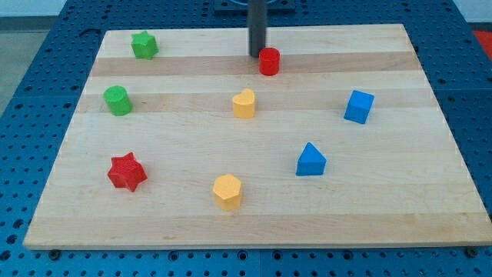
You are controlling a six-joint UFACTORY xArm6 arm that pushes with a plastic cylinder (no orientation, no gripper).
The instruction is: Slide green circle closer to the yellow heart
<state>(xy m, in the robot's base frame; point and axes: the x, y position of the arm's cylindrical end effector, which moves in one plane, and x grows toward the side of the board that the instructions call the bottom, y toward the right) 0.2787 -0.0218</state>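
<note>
The green circle lies near the board's left edge, in the upper half. The yellow heart lies near the middle of the board, well to the right of the green circle at about the same height. My tip is at the view's top centre, just left of the red circle, above the yellow heart and far from the green circle.
A green star is at the top left. A red star is at the lower left. A yellow hexagon is at the bottom centre. A blue triangle and a blue cube are on the right. The wooden board rests on a blue pegboard.
</note>
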